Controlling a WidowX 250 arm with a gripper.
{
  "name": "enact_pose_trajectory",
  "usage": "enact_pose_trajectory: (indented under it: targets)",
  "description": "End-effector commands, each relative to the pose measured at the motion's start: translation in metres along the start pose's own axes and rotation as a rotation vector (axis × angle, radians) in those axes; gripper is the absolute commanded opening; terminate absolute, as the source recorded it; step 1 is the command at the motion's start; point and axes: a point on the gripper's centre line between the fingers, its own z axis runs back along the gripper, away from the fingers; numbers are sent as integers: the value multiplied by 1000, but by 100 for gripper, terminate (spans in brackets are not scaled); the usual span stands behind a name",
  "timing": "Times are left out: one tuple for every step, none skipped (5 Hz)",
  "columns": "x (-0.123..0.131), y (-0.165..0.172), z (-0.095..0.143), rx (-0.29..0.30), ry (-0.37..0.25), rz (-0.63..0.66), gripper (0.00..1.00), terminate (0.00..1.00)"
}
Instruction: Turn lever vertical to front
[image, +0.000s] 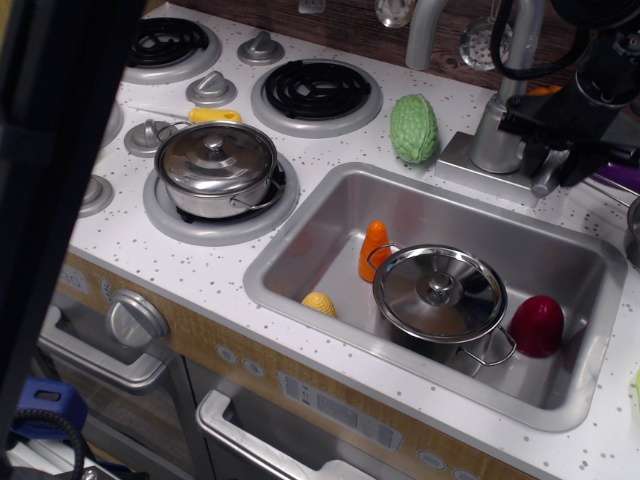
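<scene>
The lever (546, 177) is a short silver-grey paddle on the right side of the faucet body (497, 140). Its tip points down and toward the front, over the sink's back rim. My black gripper (558, 158) hangs over the peg and the lever's upper part, with dark fingers (579, 163) on either side of the paddle. The gripper body hides the contact, so I cannot tell whether the jaws press on the lever. The tall curved spout (430, 22) rises to the left.
The sink (300, 290) holds a lidded pot (440, 292), an orange carrot (374, 248), a yellow piece (319, 303) and a dark red piece (537, 324). A green vegetable (414, 128) lies left of the faucet. Another lidded pot (216, 165) sits on a burner. A black bar (50, 180) blocks the left.
</scene>
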Motion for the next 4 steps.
enact_pose_trajectory:
  targets:
    - [20,2,46,-44,2,-18,100,0]
    - [19,2,51,-45,68,-45,100,0]
    - [18,2,50,-63,81,-69,100,0]
    - [20,2,48,-97,100,-90,100,100]
